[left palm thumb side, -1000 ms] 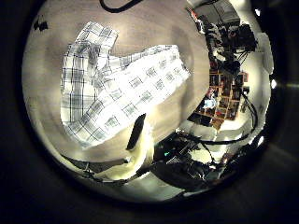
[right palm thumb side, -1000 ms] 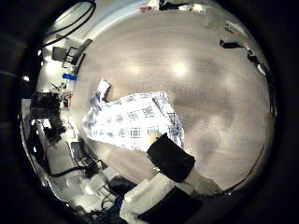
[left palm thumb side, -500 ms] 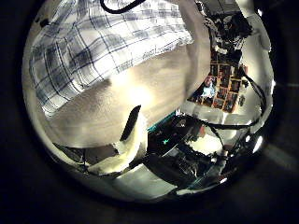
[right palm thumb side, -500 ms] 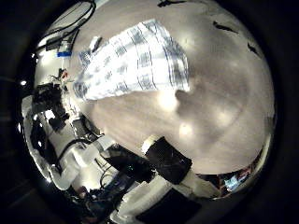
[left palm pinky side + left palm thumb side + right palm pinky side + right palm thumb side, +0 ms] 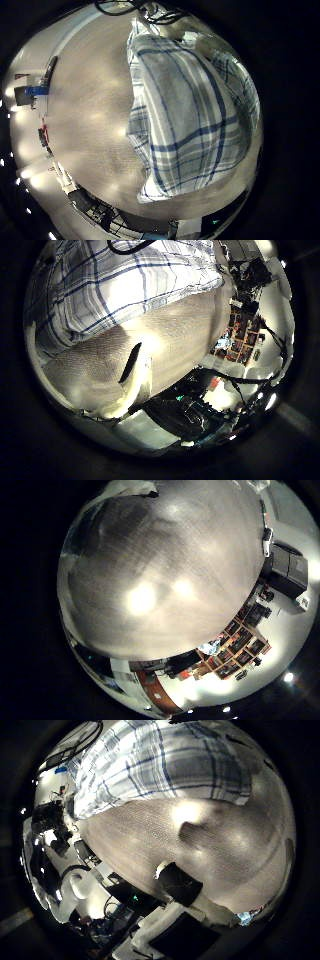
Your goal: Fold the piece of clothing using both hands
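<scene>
Both palm views show the plaid shirt (image 5: 120, 285) larger than before.

My palm cameras look onto a plaid garment (image 5: 190, 110) lying flat on the table (image 5: 85, 110), a white fabric crossed with dark checks. It fills much of the views from my left hand, so it lies close beneath that palm. Its edge (image 5: 165, 795) shows folds and slight rumpling against the wood-grain surface.

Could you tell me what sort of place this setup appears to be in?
Probably a lab or workshop: a plaid shirt lies on a wooden table, with cluttered shelves beyond.
</scene>
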Controlling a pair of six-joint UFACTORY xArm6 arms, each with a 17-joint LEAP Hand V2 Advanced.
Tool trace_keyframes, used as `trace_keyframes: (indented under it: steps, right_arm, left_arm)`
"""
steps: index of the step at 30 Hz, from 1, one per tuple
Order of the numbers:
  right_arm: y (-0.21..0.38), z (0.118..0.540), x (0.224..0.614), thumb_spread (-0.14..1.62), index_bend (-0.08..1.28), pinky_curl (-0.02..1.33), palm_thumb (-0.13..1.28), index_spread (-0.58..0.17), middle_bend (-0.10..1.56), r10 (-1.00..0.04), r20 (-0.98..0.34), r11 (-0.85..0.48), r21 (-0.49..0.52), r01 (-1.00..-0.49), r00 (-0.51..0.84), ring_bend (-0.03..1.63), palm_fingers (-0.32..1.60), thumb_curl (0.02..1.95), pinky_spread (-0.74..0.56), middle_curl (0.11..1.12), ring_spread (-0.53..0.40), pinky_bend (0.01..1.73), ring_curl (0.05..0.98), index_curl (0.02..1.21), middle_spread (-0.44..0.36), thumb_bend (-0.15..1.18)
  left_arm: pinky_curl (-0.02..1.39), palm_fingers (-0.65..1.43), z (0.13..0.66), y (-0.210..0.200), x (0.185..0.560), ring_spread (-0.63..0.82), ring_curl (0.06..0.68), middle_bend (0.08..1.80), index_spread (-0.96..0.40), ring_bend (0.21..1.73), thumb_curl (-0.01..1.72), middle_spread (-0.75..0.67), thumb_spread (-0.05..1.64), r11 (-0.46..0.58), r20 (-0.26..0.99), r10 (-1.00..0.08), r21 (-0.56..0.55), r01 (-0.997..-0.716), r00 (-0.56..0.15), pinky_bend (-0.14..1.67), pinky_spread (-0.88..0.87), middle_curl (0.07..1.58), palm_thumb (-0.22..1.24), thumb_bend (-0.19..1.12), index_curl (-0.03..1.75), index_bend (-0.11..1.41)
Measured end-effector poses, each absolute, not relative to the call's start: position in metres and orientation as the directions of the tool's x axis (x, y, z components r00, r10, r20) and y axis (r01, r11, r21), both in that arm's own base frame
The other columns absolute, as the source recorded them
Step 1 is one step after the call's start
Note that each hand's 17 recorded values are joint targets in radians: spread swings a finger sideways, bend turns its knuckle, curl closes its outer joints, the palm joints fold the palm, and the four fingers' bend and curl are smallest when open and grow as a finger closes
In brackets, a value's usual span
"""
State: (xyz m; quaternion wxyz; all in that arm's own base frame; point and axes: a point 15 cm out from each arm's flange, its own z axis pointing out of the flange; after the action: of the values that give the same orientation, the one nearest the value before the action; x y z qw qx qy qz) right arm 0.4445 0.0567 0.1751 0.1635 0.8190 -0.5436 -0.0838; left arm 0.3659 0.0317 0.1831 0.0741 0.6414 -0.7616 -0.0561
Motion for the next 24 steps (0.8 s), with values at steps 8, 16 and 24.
trace_keyframes:
  steps: [8, 16, 24]
  right_arm:
    - [0.074, 0.162, 0.442, 1.09, 0.19, 0.2, 0.62, -0.372, 0.45, -0.904, 0.045, -0.377, 0.385, -0.842, 0.426, 0.89, 0.82, 0.38, -0.08, 0.42, -0.239, 0.72, 0.322, 0.38, -0.177, 0.0]
    - [0.068, 0.17, 0.455, 1.1, 0.64, 0.38, 0.81, -0.438, 0.91, -0.923, 0.064, -0.338, 0.329, -0.882, 0.378, 1.13, 1.34, 0.43, -0.32, 0.64, -0.246, 1.12, 0.477, 0.64, -0.227, 0.01]
    - [0.021, 0.209, 0.467, 1.12, 0.94, 0.52, 1.01, -0.388, 1.17, -0.96, 0.086, -0.244, 0.226, -0.943, 0.268, 1.31, 1.17, 0.53, -0.25, 0.77, -0.235, 1.34, 0.587, 0.83, -0.2, 0.07]
  left_arm:
    - [0.4, 0.13, 0.183, 0.034, 0.367, 0.29, 0.226, 0.18, -0.04, 0.67, 0.28, 0.18, 1.26, 0.168, 0.042, -0.986, 0.181, -0.969, -0.163, 0.32, 0.37, 0.33, 0.37, -0.01, 0.37, 0.17]
    - [0.39, 0.14, 0.187, 0.032, 0.368, 0.3, 0.22, 0.18, -0.04, 0.67, 0.29, 0.18, 1.27, 0.178, 0.045, -0.984, 0.173, -0.969, -0.173, 0.33, 0.36, 0.33, 0.37, -0.01, 0.36, 0.17]
    - [0.38, 0.15, 0.192, 0.011, 0.365, 0.3, 0.217, 0.19, -0.04, 0.66, 0.29, 0.17, 1.27, 0.211, 0.076, -0.977, 0.16, -0.964, -0.201, 0.33, 0.36, 0.33, 0.37, -0.01, 0.36, 0.17]
